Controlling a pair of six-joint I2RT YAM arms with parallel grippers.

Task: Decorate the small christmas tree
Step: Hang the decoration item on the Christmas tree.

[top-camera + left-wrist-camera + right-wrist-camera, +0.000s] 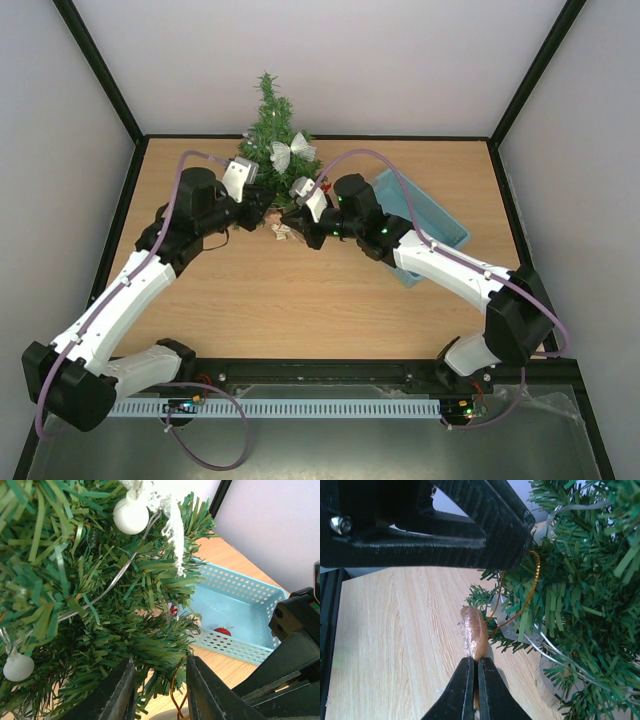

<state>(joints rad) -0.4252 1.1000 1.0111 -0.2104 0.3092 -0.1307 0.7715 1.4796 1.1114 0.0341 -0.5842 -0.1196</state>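
From above, the small christmas tree (272, 130) stands at the worktop's (300, 300) far edge, with my left hand (262, 207) and right hand (290, 220) low against it. Left wrist view: my fingers (115, 695) straddle a gold loop, and I cannot tell whether they grip it. Right wrist view: my right hand is closed, pinching a glittery bronze ornament (473, 632) beside the tree.

right claw (475, 666): pinching glittery ornament (473, 635) | gold loop (534, 587) against tree (580, 615)

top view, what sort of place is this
Most likely a robot test cell in a lab, not a home: plain white walls in a black frame box in a wooden table, a left arm and right arm are bolted at its near edge, and a small christmas tree stands on it.
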